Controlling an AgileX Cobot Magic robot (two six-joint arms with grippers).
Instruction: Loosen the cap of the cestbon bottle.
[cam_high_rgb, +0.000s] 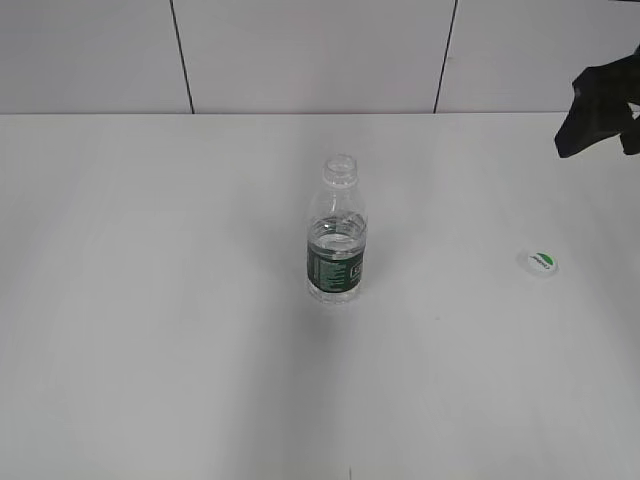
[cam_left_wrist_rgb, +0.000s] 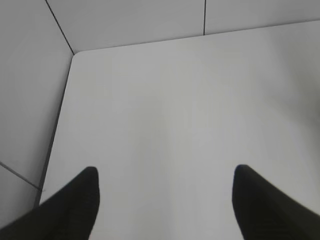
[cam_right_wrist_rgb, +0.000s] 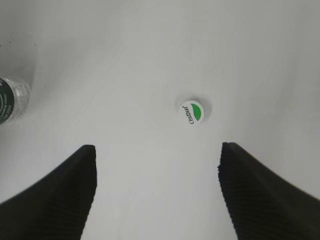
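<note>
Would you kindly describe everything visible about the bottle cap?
The cap is small, round, white, apparently plastic, with a green leaf-shaped mark and "Cestbon" print on top. It is off the bottle, lying flat, top up, alone on the white table, to the bottle's right in the exterior view. Nothing touches it but the table.

White table (cam_high_rgb: 150, 350): uncapped cestbon bottle (cam_high_rgb: 336, 235) upright mid-table; cap (cam_high_rgb: 540, 262) lying well apart, right.
</note>
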